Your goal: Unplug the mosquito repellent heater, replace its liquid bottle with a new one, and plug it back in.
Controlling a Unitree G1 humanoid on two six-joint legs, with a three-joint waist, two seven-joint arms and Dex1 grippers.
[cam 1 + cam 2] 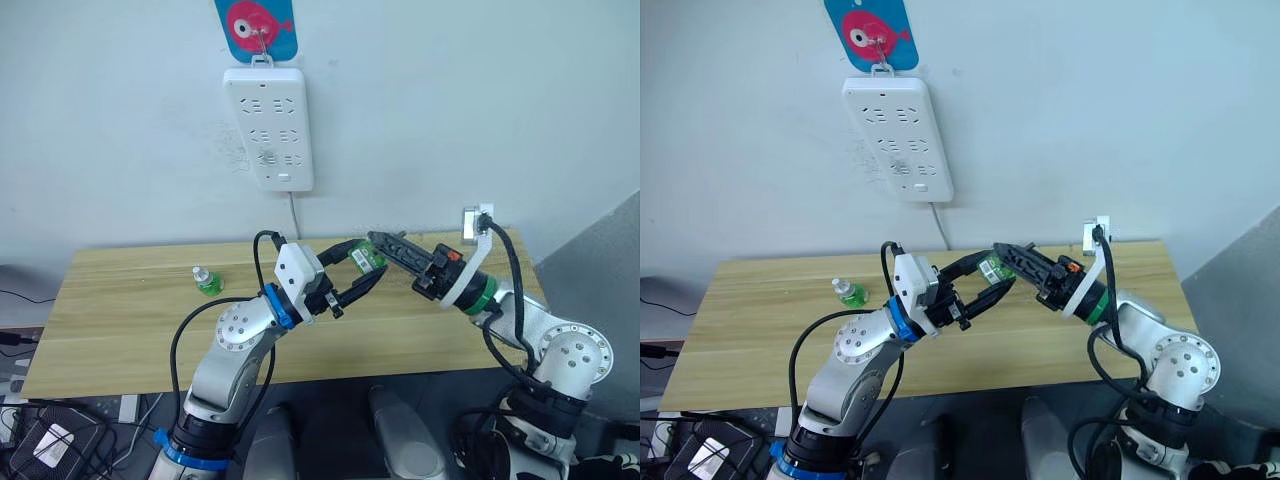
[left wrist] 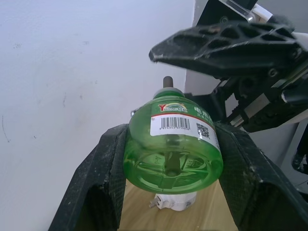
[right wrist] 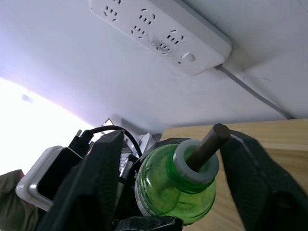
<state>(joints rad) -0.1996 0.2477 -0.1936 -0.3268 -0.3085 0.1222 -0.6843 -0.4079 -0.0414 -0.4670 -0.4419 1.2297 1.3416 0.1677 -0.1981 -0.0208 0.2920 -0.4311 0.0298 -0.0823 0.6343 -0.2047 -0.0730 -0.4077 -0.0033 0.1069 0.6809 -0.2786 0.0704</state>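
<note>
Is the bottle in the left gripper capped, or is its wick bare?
Bare. The bottle clamped in the left gripper has no cap: its dark wick sticks out of the open neck, between the right gripper's fingers.

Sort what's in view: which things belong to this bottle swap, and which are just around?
Job: wick bottle in the left gripper; capped new bottle on the table; heater; power strip.
Lying about: fish hook on the wall.

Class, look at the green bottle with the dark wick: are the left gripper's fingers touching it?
Touching. In the left wrist view the left gripper has both black fingers pressed against the sides of the liquid bottle, no gap showing.
</note>
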